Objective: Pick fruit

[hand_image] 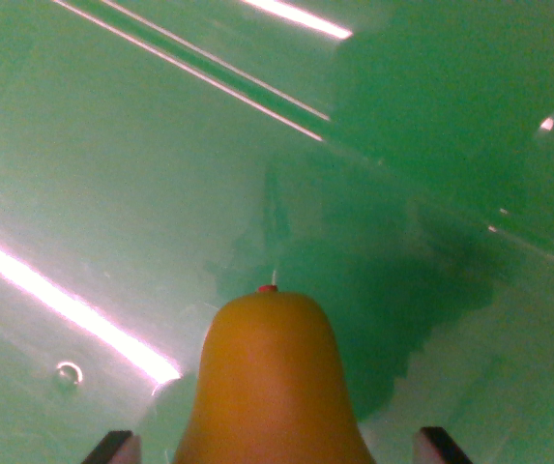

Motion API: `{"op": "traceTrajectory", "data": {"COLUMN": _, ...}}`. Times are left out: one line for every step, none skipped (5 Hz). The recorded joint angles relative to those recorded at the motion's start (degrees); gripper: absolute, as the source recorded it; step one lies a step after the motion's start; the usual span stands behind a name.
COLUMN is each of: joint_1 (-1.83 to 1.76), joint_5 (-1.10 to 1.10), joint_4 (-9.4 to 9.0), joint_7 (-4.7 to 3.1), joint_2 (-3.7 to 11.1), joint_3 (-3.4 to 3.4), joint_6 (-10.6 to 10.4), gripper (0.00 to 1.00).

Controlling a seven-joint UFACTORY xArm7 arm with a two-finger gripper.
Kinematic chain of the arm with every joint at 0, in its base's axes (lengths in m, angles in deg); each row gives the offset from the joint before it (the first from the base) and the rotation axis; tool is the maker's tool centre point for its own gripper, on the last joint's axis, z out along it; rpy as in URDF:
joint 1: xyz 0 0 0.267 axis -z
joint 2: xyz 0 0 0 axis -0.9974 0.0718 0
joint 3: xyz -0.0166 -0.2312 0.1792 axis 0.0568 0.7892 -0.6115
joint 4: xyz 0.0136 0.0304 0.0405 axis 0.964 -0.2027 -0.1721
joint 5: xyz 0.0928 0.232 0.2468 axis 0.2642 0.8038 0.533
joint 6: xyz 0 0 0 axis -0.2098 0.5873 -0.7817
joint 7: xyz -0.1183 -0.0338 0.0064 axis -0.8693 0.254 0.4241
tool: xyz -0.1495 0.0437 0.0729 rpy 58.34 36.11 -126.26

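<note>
Looking down from the wrist view at a shiny green plastic tray. Showing at the bottom middle, a yellow-orange pear [272,387], narrow end pointing up the view, with a tiny red tip and a thin pale stem at the top. Cut off by the bottom edge, so only the neck and shoulders of the fruit in sight.

Showing at the bottom corners, two dark fingertips [112,447] of the end effector [275,447], one on the wrist view's left and one on the wrist view's right. Closed, with the pear held between them. Green tray visible in the gap on each side, so not touching the fruit where the picture shows it. Cannot tell whether the pear rests on the tray or sits a little above it.

Spreading across the middle and the right, a big dark shadow [383,271] on the green. Running slantwise, bright pinkish-white streaks of light [64,304] at lower left and thinner ones across the top. Sitting near the lower left, beside the bright streak, a small pale ring mark [68,372] on the tray.
</note>
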Motion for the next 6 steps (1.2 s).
{"op": "traceTrajectory", "data": {"joint_1": 0.02, "joint_5": 0.08, "joint_4": -1.34, "joint_7": -0.09, "joint_2": 0.64, "joint_3": -0.04, "joint_6": -2.0, "gripper": 1.00}}
{"op": "traceTrajectory", "data": {"joint_1": 0.00, "joint_5": 0.00, "joint_4": 0.00, "joint_7": 0.00, "joint_2": 0.00, "joint_3": 0.00, "joint_6": 0.0, "gripper": 1.00}}
{"op": "traceTrajectory", "data": {"joint_1": -0.02, "joint_5": -0.09, "joint_4": 1.41, "joint_7": 0.09, "joint_2": -0.67, "joint_3": 0.04, "joint_6": 2.1, "gripper": 1.00}}
{"op": "traceTrajectory", "data": {"joint_1": -0.02, "joint_5": -0.09, "joint_4": 1.41, "joint_7": 0.09, "joint_2": -0.67, "joint_3": 0.04, "joint_6": 2.1, "gripper": 1.00}}
{"op": "traceTrajectory", "data": {"joint_1": -0.04, "joint_5": -0.19, "joint_4": 3.02, "joint_7": 0.19, "joint_2": -1.44, "joint_3": 0.08, "joint_6": 4.5, "gripper": 1.00}}
{"op": "traceTrajectory", "data": {"joint_1": -0.04, "joint_5": -0.19, "joint_4": 3.02, "joint_7": 0.19, "joint_2": -1.44, "joint_3": 0.08, "joint_6": 4.5, "gripper": 1.00}}
